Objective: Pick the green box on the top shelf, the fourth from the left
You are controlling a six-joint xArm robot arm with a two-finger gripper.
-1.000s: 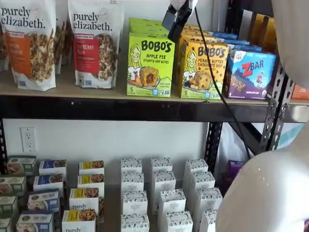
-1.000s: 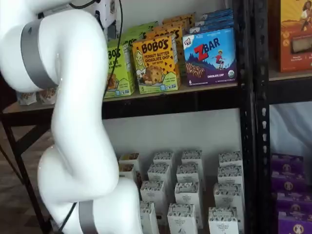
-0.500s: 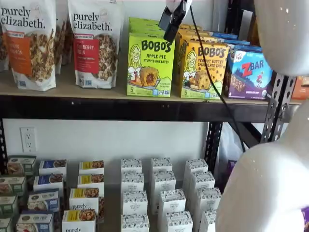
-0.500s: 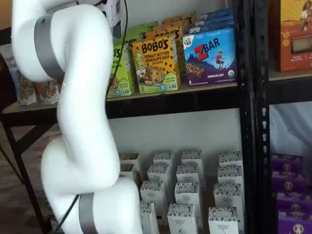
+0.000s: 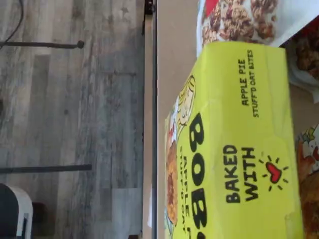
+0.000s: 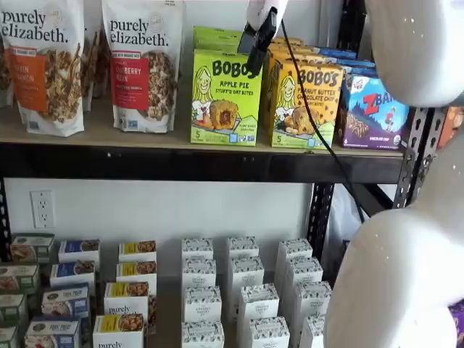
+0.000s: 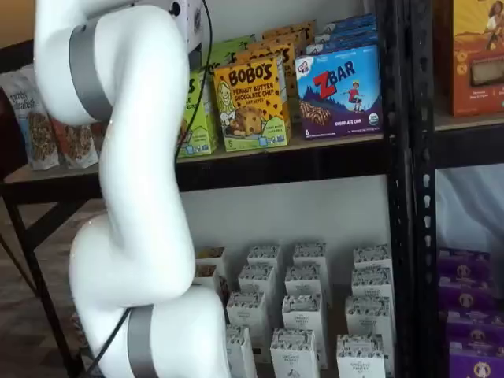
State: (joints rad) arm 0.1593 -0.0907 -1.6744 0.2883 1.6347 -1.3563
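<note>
Green box (image 6: pixel 225 98) stands upright just below the gripper (image 6: pixel 255 42); whether its fingers are parted, I cannot tell.

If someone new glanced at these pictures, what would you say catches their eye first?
Probably the big glossy white arm, which fills much of the foreground in both shelf views. Next comes the lime-green box on the top shelf, between the granola bags and the yellow-orange Bobo's box, with the hand hanging just in front of its upper edge. The wrist view is filled on its right side mostly by that box's green top.
</note>
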